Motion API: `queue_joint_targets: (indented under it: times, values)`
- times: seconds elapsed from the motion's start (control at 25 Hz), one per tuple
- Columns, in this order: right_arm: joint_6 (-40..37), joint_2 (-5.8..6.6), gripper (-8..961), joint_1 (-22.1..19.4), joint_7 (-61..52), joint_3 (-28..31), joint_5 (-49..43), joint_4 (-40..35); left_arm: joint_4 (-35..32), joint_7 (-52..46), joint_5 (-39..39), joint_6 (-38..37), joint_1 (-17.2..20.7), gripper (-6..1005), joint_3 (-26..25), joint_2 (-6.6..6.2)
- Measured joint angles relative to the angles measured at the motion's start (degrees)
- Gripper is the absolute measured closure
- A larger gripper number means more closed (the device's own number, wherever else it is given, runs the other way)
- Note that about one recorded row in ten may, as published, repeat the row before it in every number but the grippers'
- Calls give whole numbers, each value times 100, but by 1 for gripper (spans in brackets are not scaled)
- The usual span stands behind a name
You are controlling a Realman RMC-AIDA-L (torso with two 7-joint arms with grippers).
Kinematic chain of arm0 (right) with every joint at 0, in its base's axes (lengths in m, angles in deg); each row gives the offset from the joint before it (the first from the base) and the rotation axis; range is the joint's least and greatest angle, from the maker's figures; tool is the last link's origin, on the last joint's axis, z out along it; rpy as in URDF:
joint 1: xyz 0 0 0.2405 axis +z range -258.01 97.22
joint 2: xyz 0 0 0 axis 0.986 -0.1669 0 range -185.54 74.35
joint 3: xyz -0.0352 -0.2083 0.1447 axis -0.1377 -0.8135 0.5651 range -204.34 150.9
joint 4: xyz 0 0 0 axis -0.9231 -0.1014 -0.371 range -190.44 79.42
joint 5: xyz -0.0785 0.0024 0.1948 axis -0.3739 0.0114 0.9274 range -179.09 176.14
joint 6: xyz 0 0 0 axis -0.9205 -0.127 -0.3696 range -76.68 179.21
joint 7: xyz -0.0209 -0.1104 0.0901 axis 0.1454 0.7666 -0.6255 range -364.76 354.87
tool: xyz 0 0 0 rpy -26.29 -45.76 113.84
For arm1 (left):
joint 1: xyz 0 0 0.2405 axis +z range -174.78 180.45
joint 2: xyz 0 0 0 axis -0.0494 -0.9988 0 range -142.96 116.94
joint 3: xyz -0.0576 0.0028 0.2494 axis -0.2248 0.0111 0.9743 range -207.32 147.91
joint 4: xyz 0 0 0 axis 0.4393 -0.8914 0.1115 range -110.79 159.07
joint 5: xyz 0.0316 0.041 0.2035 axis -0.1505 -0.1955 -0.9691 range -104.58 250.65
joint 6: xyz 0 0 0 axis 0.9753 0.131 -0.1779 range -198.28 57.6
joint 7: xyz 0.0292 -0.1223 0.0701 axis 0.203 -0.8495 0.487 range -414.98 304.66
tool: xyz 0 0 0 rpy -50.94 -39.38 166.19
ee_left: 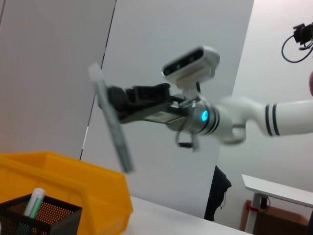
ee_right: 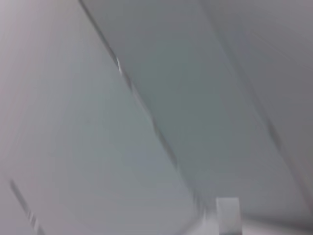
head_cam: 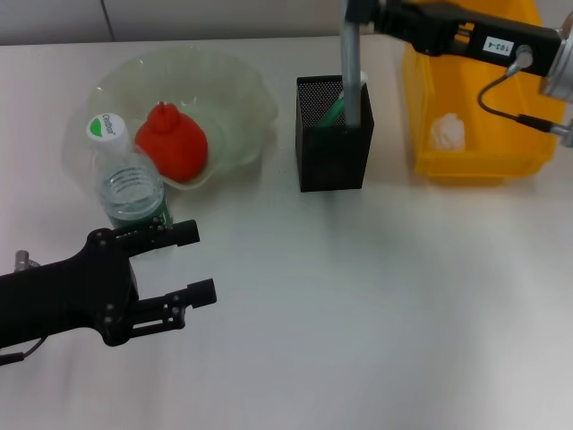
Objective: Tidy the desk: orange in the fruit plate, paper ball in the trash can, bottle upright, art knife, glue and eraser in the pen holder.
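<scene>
My right gripper (head_cam: 356, 11) is shut on the grey art knife (head_cam: 351, 67) and holds it nearly upright, its lower end over the black mesh pen holder (head_cam: 333, 134). A green and white glue stick (head_cam: 336, 109) stands in the holder. The left wrist view shows the right gripper (ee_left: 110, 100), the knife (ee_left: 113, 128) and the holder (ee_left: 41, 215). The orange (head_cam: 172, 143) lies in the pale green fruit plate (head_cam: 242, 90). The bottle (head_cam: 130, 184) stands upright in front of the plate. My left gripper (head_cam: 192, 262) is open and empty, just in front of the bottle. The paper ball (head_cam: 448, 132) lies in the yellow trash can (head_cam: 474, 166). The eraser is not in view.
The trash can stands close to the right of the pen holder and also shows in the left wrist view (ee_left: 68, 183). The white table (head_cam: 358, 296) stretches in front of both. The right wrist view shows a blurred wall and the knife's end at the bottom.
</scene>
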Motion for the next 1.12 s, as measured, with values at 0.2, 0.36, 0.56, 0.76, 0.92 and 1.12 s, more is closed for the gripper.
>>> queue_joint_targets:
  times: [0.2, 0.36, 0.56, 0.76, 0.92, 1.12]
  values:
    - [650, -138, 790, 156, 2361, -51, 755, 847, -13, -18, 1, 0, -47, 242, -4, 2]
    - [1368, -126, 773, 301, 2860, -313, 854, 1191, 1, -6, 15, 0, -9, 242, -7, 3]
    - [1881, -102, 752, 286, 2477, -980, 837, 1103, 1, -3, 27, 0, 1, 242, -9, -4]
    - [1455, -71, 731, -296, 1818, -1096, 808, 269, 1, -11, 38, 0, -9, 242, -11, -4]
    - [749, -10, 508, -916, 1199, -1075, 489, -628, 2, -61, 54, -64, -35, 242, -67, -37]
    - [-1094, 94, 313, -1738, 972, -775, -705, -1598, -50, -160, 53, -251, -62, 242, -137, -128]
